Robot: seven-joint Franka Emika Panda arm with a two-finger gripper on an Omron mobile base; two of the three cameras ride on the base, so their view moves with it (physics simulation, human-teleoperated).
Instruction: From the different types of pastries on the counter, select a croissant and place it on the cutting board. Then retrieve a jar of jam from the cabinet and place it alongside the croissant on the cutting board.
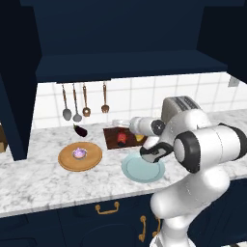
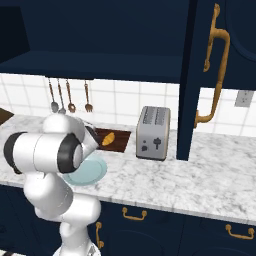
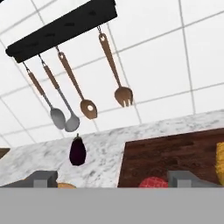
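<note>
Jam jar and croissant both on cutting board; arm pulled up beside it.

Croissant [image 2: 108,139] lies at the right end of the dark cutting board [image 1: 112,138]; jam jar [image 1: 122,138] w/ red contents sits on the same board just beside it, so both task items look placed. Gripper [image 3: 113,179] hangs over the board's near edge, fingertips [image 3: 43,178] spread wide w/ nothing between them; jar's red top peeks up between the tips in hand view. Risk from here: hand is low and close to the jar, so a sideways swing or a dip on the way out could clip it and tip it or shove it off the board twd the blue plate [image 1: 142,169]. Eggplant [image 3: 78,150] and cupcake on round board [image 1: 80,157] are well apart, no threat. Pull straight up first, I'd say.
</note>
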